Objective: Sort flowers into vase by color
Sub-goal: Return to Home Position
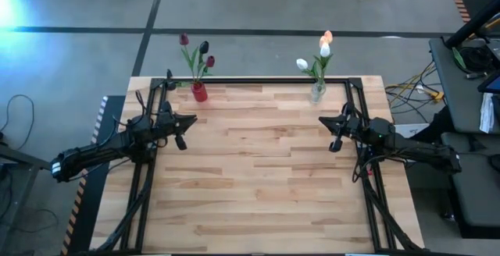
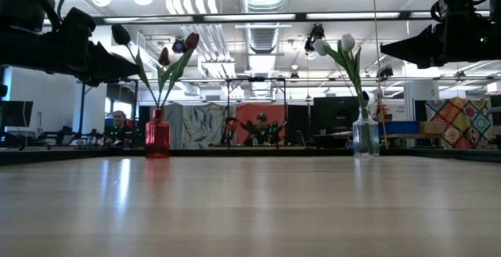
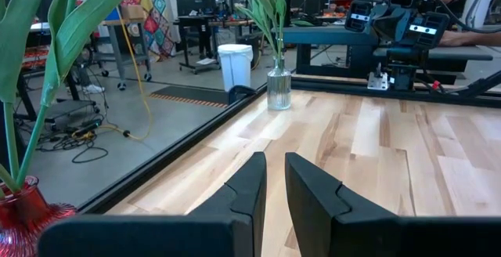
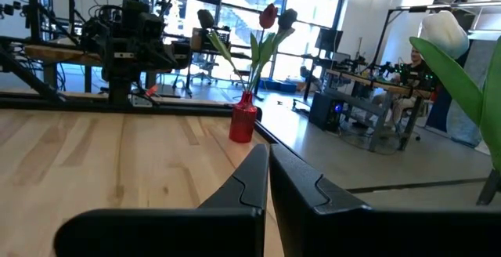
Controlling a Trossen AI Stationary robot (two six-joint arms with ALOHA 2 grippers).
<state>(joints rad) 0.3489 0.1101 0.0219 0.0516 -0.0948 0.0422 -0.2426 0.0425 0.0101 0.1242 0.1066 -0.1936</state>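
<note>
Table: flowers upright in vases.

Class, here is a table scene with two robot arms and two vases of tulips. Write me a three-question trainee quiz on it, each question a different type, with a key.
1. True or false: the dark tulips stand in the clear glass vase.
2. Multiple choice: the red vase stands at the table's A) near edge B) far edge C) centre.
3. Fill in: the left gripper and right gripper both hover above the table, holding ______.

Key: 1 false; 2 B; 3 nothing.
</note>
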